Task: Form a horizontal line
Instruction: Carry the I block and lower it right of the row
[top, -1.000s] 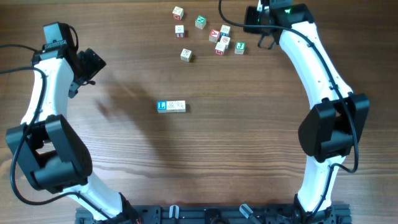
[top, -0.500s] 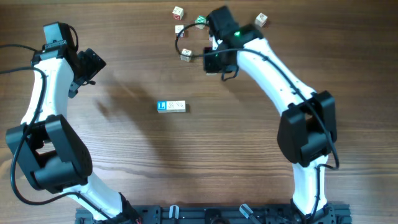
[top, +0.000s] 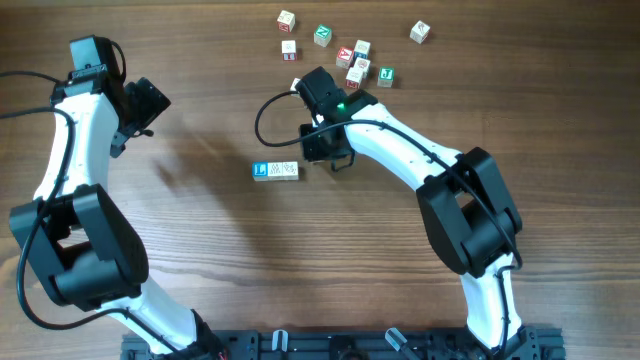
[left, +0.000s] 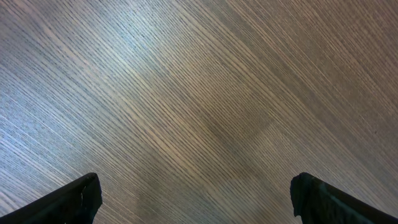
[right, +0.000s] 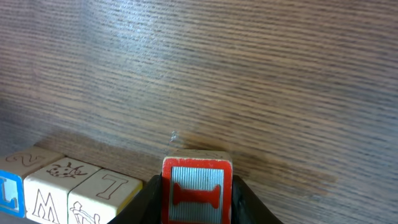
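Horizontal line (top: 275, 171): I record three small wooden cubes set edge to edge, straight and flat, with a blue-faced "L" at the left end followed by two pale lettered cubes. A red-faced cube (right: 196, 190) is clamped upright in my right gripper (right: 196, 200), just beside the row's right end.

Cannot read letters on the loose cubes (top: 322, 36) overhead: too small. Cannot see the right claw (top: 330, 158) tips there, hidden with the red-faced cube (right: 197, 190) under its wrist. From the right wrist, see only a sliver of the blue end of the horizontal line (right: 68, 190), cropped at the edge.
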